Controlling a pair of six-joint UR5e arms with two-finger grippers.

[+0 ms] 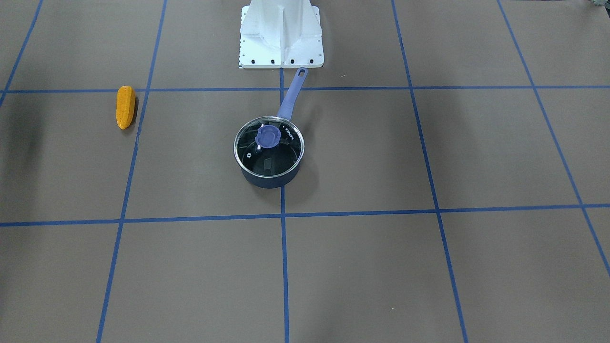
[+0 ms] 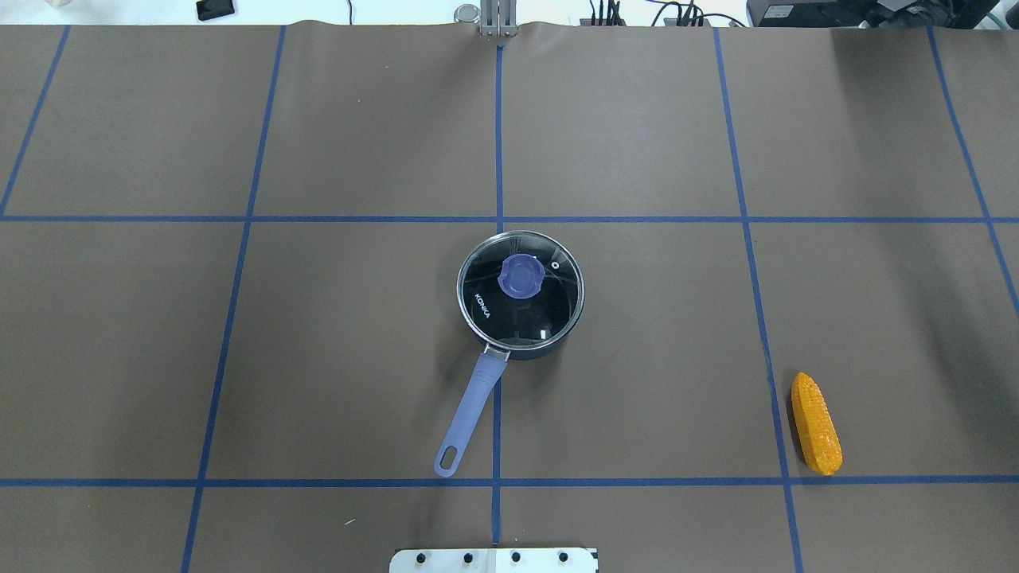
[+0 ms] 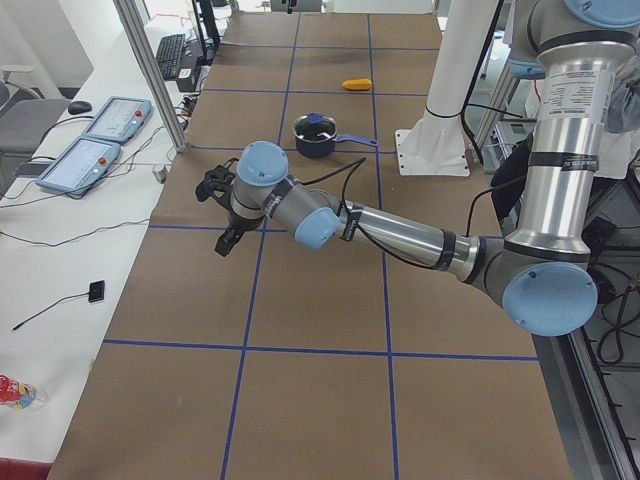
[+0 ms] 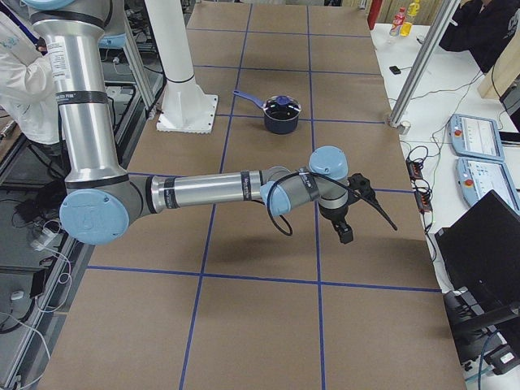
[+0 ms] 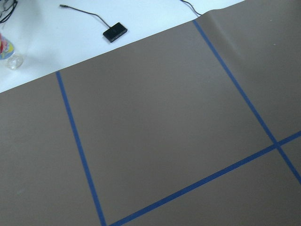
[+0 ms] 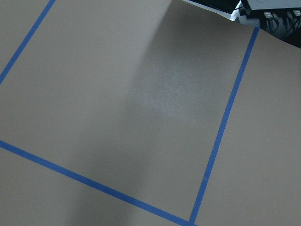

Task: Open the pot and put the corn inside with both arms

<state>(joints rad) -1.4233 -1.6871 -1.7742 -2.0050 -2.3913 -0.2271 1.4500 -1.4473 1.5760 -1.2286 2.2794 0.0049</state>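
Pot (image 1: 269,180) sits dead centre of the counter (image 2: 358,358), on the middle blue tape line (image 2: 499,143). Glass lid (image 2: 520,290) is on, purple knob (image 2: 521,276) up. Handle (image 2: 474,410) points to the lower edge of the overhead frame, toward the white base mount (image 1: 281,35). Corn (image 2: 816,423) lies flat at the lower right of the overhead frame, well apart from the pot. Left gripper (image 3: 220,212) hangs over bare counter, left of centre in the left side view. Right gripper (image 4: 354,210) hangs right of centre in the right side view. Both are well apart from pot and corn. Only side views catch them, and both grippers are wide open.
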